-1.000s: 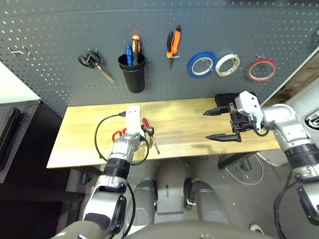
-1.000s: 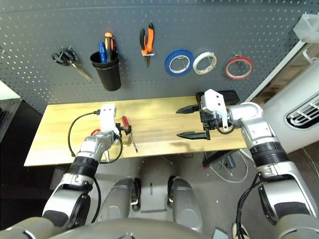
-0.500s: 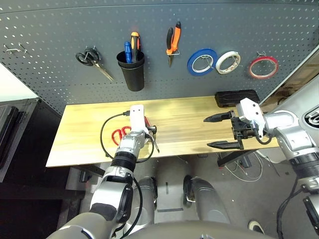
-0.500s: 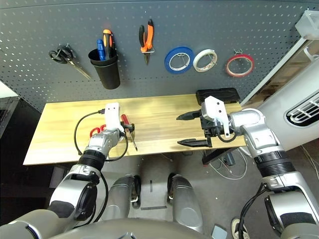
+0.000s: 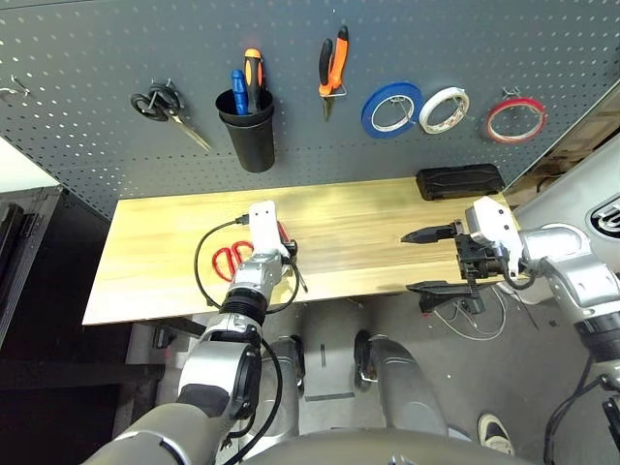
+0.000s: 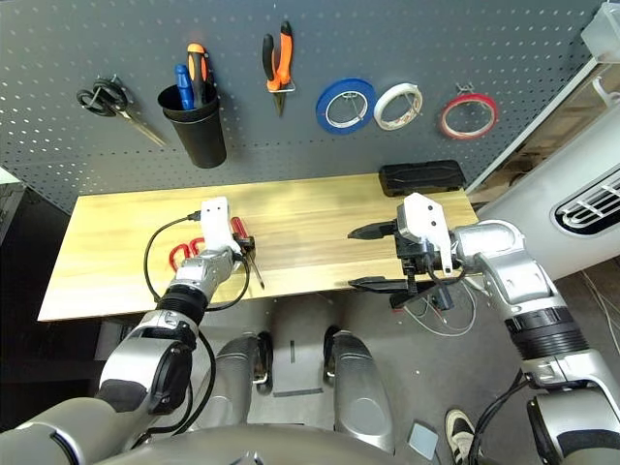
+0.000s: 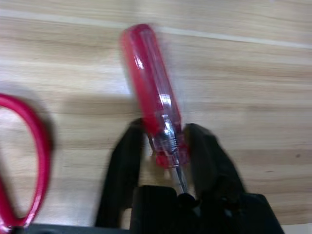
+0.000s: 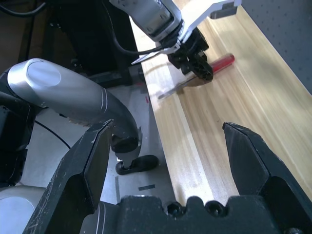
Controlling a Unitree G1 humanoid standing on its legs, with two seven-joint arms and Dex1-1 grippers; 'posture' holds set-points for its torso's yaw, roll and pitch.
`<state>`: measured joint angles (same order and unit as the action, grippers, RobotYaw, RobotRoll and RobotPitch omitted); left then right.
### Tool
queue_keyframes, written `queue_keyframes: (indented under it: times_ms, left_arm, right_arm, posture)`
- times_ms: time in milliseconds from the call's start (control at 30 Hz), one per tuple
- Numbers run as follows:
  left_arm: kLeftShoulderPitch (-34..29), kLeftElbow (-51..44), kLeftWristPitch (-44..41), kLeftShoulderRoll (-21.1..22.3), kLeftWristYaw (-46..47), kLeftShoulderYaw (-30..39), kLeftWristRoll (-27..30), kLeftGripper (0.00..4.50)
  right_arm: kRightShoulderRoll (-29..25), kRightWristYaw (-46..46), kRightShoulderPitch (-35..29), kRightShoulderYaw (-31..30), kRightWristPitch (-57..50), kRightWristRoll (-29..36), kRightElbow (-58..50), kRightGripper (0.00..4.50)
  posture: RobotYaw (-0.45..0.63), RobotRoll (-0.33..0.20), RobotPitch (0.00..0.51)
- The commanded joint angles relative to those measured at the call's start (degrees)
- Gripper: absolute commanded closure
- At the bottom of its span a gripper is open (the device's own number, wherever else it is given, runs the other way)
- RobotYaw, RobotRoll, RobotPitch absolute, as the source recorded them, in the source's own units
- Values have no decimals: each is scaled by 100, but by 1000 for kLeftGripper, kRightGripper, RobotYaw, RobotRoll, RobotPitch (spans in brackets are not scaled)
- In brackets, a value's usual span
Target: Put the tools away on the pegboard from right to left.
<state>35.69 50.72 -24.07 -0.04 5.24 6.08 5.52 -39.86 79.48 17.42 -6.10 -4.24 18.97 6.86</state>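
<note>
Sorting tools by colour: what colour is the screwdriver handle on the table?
Red; the screwdriver handle shows best in the left wrist view.

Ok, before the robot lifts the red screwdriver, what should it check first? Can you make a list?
1. Left gripper around the red-handled screwdriver: ok, its fingers sit on both sides near the metal end.
2. Fingers squeezed tight: cannot tell.
3. Screwdriver lifted off the table: not ok, it lies flat on the wood.
4. Red-handled scissors out of the grip: ok, they lie beside it, apart from the fingers.
5. Right gripper out of the way: ok, open and holding nothing at the table's far right end.
6. Black cup on the pegboard has room: cannot tell, two tools already stand in it.
</note>
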Motion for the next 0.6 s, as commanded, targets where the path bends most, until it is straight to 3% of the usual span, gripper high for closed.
queue_keyframes:
  times_ms: [33, 200, 467, 600]
  left_arm:
    - [-125, -122, -55, -79, -19, -5, -8, 3713]
    - [-522, -1201, -458, -72, -118, -133, -26, 3706]
    - [-2068, -5151, -2355, 280, -469, -575, 70, 3706]
    - [-2711, -6613, -2961, 533, -548, -694, 31, 3706]
  right_arm:
    - [-100, 4, -20, 81, 10, 8, 27, 0]
    - [-101, 75, 144, 94, 110, -14, 304, 0]
    - [147, 492, 885, 98, 530, 68, 1390, 0]
    - [345, 717, 1223, 279, 841, 237, 1889, 0]
  posture:
    - [-83, 0, 228]
    - [-57, 0, 218]
    - [36, 0, 165]
    - [72, 0, 134]
